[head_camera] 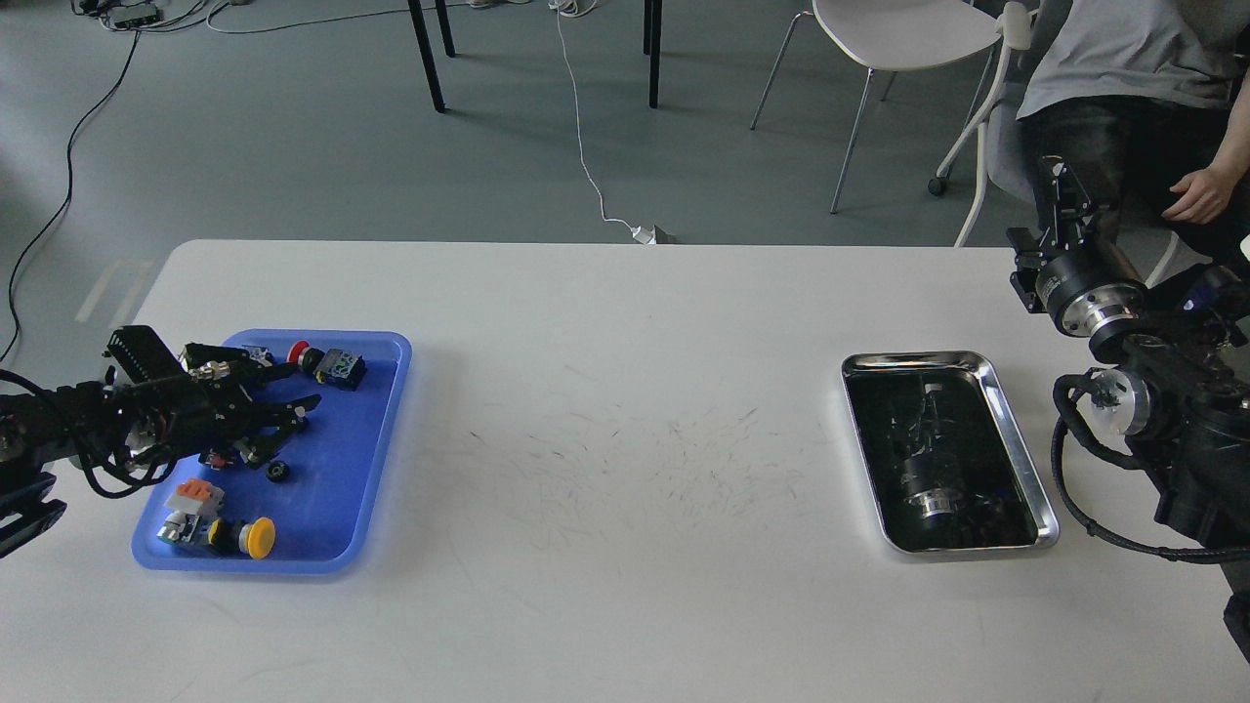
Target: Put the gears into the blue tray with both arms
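1. One tiny black toothed gear (277,472) lying inside the flat blue plastic tray (381,439), just below the left gripper (301,389)
2. Left gripper spread open above the tray floor, holding nothing
3. Right gripper (1060,195) raised far right of the tray, fingers indistinct: cannot tell
4. Shiny steel tray (1016,430) well right of the blue tray; remaining gears there not discernible

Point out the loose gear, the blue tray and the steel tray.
gear (277,472), head view, on its black toothed body, lying in the blue tray.
blue tray (389,410), head view, on its right rim.
steel tray (1016,439), head view, on its shiny right rim.
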`<action>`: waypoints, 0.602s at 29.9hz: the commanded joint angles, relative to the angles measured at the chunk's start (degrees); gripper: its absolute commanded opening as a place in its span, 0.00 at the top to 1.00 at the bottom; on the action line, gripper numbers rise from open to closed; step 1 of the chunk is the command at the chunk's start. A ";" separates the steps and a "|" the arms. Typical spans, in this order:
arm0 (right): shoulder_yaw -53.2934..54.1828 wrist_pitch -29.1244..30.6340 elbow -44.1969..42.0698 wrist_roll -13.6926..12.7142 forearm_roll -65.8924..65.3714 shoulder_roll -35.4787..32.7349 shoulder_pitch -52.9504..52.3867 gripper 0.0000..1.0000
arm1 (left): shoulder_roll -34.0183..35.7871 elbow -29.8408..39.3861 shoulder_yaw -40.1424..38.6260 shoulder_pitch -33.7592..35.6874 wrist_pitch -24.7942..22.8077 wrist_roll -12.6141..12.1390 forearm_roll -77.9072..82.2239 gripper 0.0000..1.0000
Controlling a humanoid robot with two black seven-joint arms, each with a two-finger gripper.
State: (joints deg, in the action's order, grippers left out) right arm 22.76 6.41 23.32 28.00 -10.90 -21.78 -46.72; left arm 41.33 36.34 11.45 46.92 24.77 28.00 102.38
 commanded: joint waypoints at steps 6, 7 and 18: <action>0.00 0.44 0.41 0.00 0.09 -0.46 0.23 0.05 | -0.11 -4.08 -1.08 2.73 -1.38 0.00 -19.21 0.43; 0.00 0.53 0.41 0.00 0.18 -0.55 0.23 0.04 | -0.02 -4.08 -1.08 3.00 -2.78 0.00 -22.28 0.43; -0.70 0.71 0.76 0.00 0.09 -2.12 0.14 0.03 | -1.51 -4.70 -4.32 6.69 -13.86 0.00 -49.97 0.37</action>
State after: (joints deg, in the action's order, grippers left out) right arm 22.75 7.13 24.08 28.00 -10.80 -23.10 -46.50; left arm 40.71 31.77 8.99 52.69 13.23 27.97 59.32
